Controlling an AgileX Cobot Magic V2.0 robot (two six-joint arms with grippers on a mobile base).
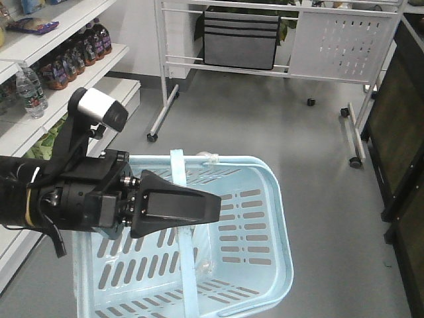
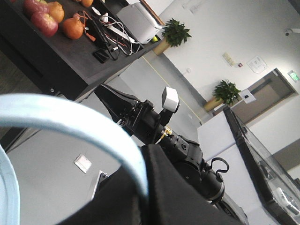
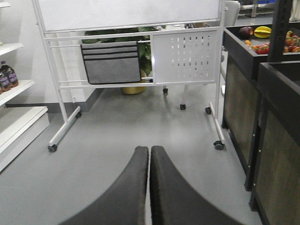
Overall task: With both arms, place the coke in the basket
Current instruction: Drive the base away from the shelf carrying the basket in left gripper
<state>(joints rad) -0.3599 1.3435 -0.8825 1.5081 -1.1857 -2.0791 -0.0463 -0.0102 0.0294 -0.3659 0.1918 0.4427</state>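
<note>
Two end effectors are to be accounted for. The left end effector is seen left of centre in the front view, hanging above the basket. Its fingers are pressed together with nothing between them. The right end effector is shown in the right wrist view, where only floor is seen past the tips. The left end effector is also shown as a dark mass at the bottom of the left wrist view, crossed by a pale blue band of the basket. It is clamped.

The basket fills the lower middle of the front view with its strap handle laid across it, and no bottle is seen inside. The coke cannot be picked out in any view. At the upper left of the front view, dark bottles and water bottles are ranged on a shelf, but no red cap or red label is made out.

A small filled plastic bottle is judged light, fairly stiff, and smooth enough to slip or roll. It is best taken across the body at the label, where the sides are straight, with a firm but not crushing pinch. The tapering neck is better avoided.
</note>
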